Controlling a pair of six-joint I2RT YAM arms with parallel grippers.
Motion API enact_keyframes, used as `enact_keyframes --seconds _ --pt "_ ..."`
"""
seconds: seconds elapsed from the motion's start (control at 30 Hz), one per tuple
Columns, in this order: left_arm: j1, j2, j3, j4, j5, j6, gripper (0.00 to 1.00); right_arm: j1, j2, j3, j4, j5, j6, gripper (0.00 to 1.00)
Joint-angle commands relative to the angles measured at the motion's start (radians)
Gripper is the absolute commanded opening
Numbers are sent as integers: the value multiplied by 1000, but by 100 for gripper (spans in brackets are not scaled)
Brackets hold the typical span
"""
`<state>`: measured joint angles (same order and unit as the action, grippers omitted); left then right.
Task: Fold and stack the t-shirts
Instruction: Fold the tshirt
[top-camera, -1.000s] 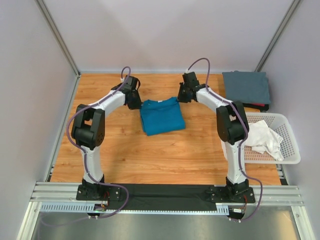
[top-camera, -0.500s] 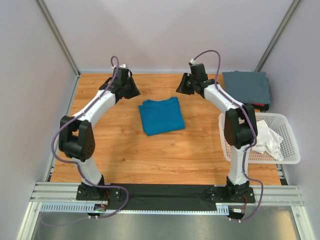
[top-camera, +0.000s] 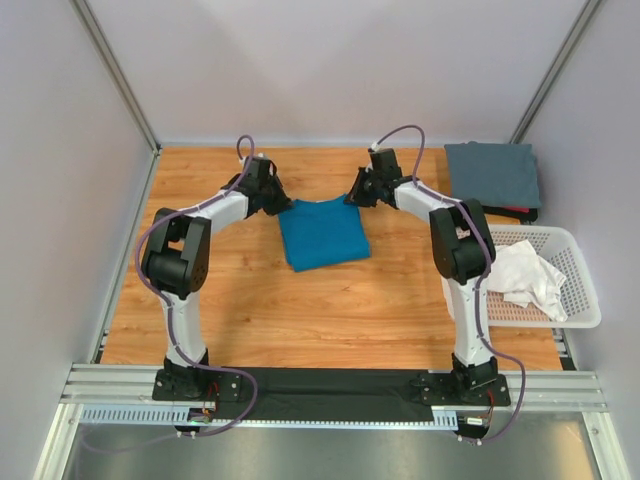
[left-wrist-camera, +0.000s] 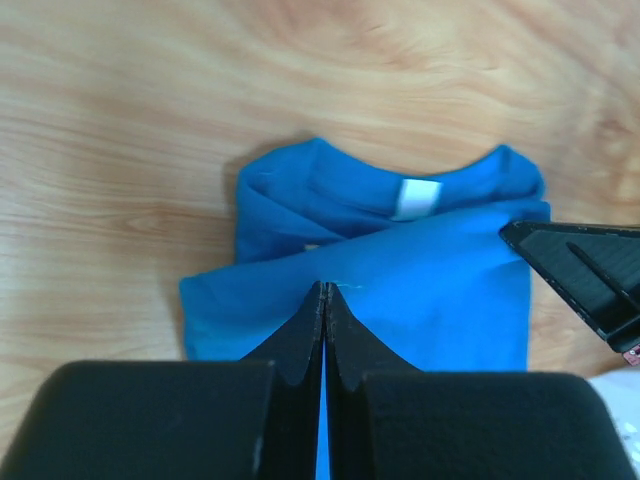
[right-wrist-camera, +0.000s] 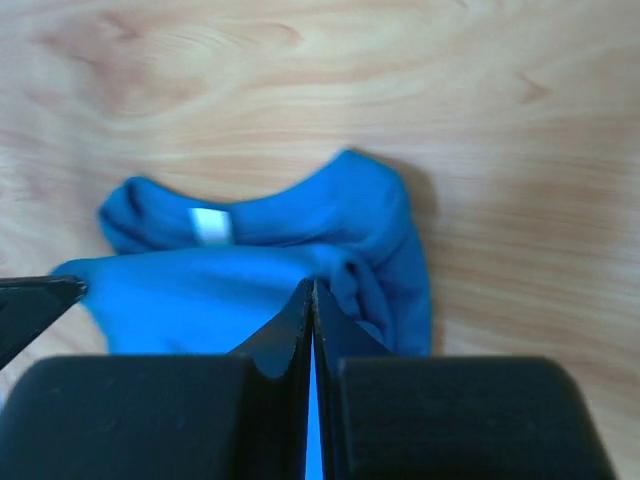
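The left end effector (left-wrist-camera: 322, 292) and right end effector (right-wrist-camera: 310, 288), each pressed together, sit at the folded teal shirt's (top-camera: 322, 235) collar-end corners on the desk (top-camera: 250, 300) (grey shirt (top-camera: 492, 175) far right; white shirt (top-camera: 525, 275) in basket (top-camera: 585, 300)).

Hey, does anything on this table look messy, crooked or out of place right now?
Two things. The white t-shirt lies crumpled and unfolded in the basket. The folded blue t-shirt sits slightly crooked to the table edge, its collar end bunched. The grey t-shirt looks neat.
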<state>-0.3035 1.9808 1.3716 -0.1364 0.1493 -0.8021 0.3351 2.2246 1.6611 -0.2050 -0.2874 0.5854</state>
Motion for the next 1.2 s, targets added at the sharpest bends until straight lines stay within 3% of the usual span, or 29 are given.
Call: enact_keyframes --seconds 0.0,0.2,0.47,0.7,0.8,0.83,0.9,0.93,0.97,1.03,1.07,1.17 --pt "10 41 44 43 -37 -6 0 -8 46 49 30 46 27 0" --pt "10 131 102 17 -86 23 0 -21 79 68 24 106 2 0" --pt "12 193 191 -46 -97 66 0 -31 78 107 19 74 2 0" --pt "12 210 369 -173 -96 190 0 -30 -54 100 -13 65 -45 1" --pt "12 170 405 -183 -60 257 0 -30 -139 37 -22 70 -59 6" --pt "12 132 405 -195 -53 280 1 -30 -163 13 -14 70 -67 15" --pt "12 54 379 -201 -25 294 16 -30 -223 -56 -17 73 -79 33" --pt "12 23 338 -200 -14 306 24 -30 -236 -70 -40 76 -96 54" --pt "12 -8 313 -197 7 311 44 -30 -250 -83 -60 79 -104 66" --pt "10 -103 261 -203 4 317 59 -30 -275 -119 -114 68 -124 92" --pt "10 -137 198 -201 1 325 79 -30 -289 -133 -123 67 -139 98" --pt "12 -255 77 -201 -22 325 81 -30 -301 -204 -116 24 -157 100"
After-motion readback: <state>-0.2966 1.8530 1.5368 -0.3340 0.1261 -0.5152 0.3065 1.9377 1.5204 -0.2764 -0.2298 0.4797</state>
